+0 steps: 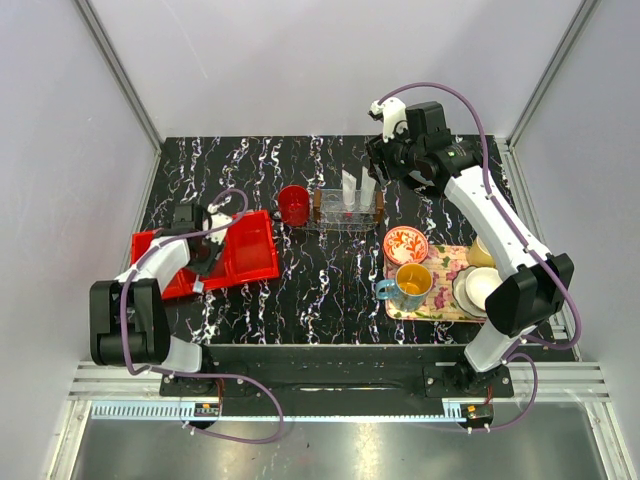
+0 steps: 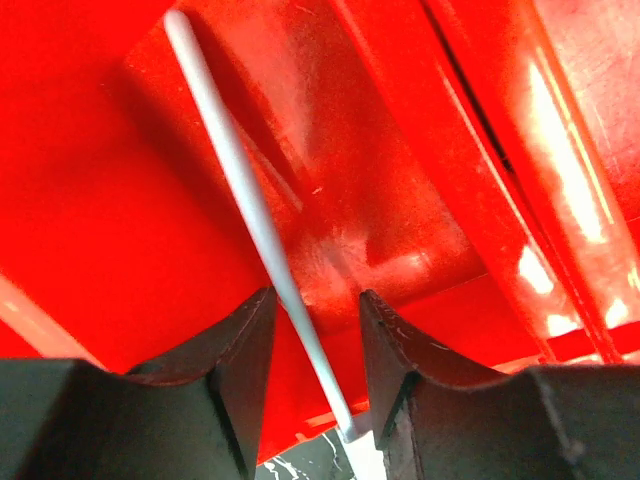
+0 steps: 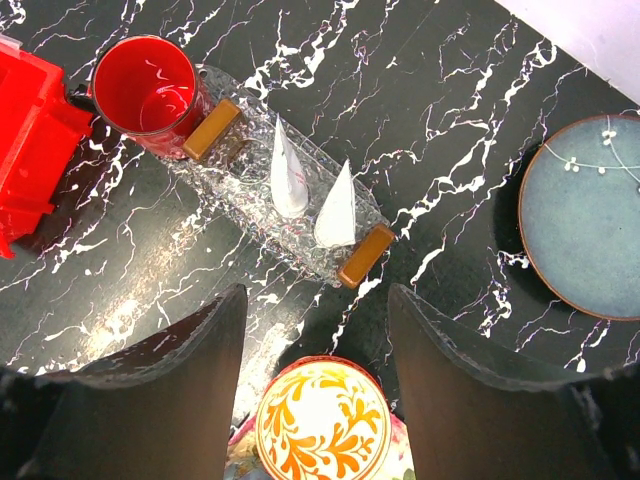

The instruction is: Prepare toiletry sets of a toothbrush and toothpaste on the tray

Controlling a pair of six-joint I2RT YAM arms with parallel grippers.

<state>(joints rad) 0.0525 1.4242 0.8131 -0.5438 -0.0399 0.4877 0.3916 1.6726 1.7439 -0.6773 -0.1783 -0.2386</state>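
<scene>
**Left end effector straddling toothbrush in red bin; both tubes on tray**

- Left arm: reaches down into the red bin [image 1: 255, 255] at the left of the counter [image 1: 330, 290]. In the left wrist view, the left end effector [image 2: 316, 297] is spread. The toothbrush [image 2: 243, 180] runs lengthwise through the gap, closer to the left-hand finger [image 2: 235, 350]. The other finger stands apart from the handle, so there is no pinch.
- Toothbrush: pale, thin handle propped over the front edge of the bin, slanting away from the fingers toward the far wall. Head end not made out.
- Tray [image 3: 245, 175]: clear plastic with a brown handle [image 3: 212, 128] at each end, near the middle of the counter's far side. The red cup [image 3: 145, 85] is just beside one end.
- Toothpaste: two white tubes, one [image 3: 288, 170] beside the other [image 3: 335, 205], both on the tray between the handles. They stand upright.
- Right arm: raised over the far right of the counter. The right end effector [image 3: 316, 290] is spread and holds nothing, well above the tray.
- Other: orange-patterned bowl [image 3: 322, 420] on the near side of the right fingers; blue plate [image 3: 585, 215] to one side; floral tray [image 1: 445, 262] with a mug [image 1: 410, 285] on the right.
</scene>
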